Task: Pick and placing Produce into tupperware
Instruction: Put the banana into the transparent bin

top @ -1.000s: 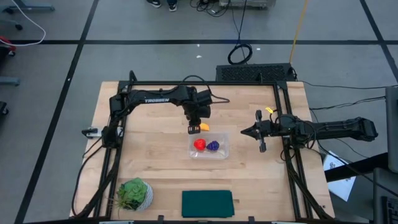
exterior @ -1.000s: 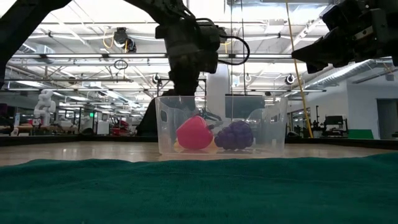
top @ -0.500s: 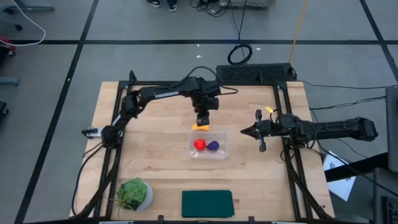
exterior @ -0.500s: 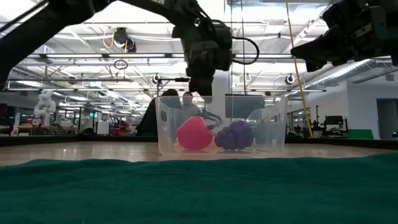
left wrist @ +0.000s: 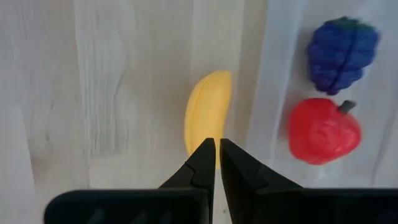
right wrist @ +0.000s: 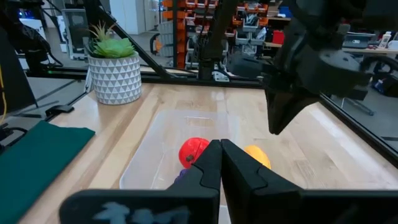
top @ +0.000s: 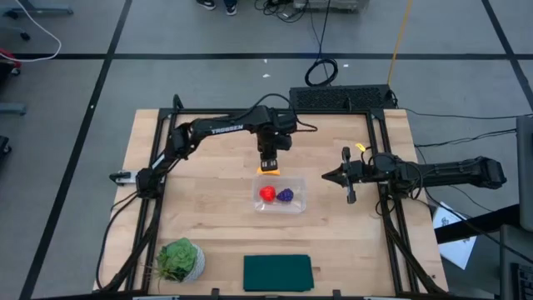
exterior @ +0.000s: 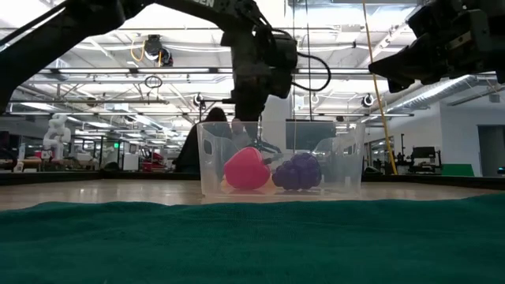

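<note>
The clear tupperware (top: pixel 296 203) stands mid-table with the red fruit (top: pixel 267 193) and the purple grape cluster (top: pixel 286 195) resting on its floor. The yellow banana (top: pixel 268 169) lies flat on the table just outside its far wall; it also shows in the left wrist view (left wrist: pixel 208 115). My left gripper (top: pixel 268 160) hangs shut and empty right above the banana; the right wrist view shows its fingertips (right wrist: pixel 277 127) clear of the banana. My right gripper (top: pixel 329 176) waits shut and empty, to the right of the tupperware and above the table.
A potted green plant (top: pixel 180 259) stands at the near left corner. A dark green cloth (top: pixel 277 272) lies flat at the near edge. Black frame rails (top: pixel 158 192) run along the table's left, far and right sides.
My left gripper has gone a little toward the table's far edge and stays above the banana, while its arm has swung toward the far edge. The tupperware and the two fruits in it have kept still.
</note>
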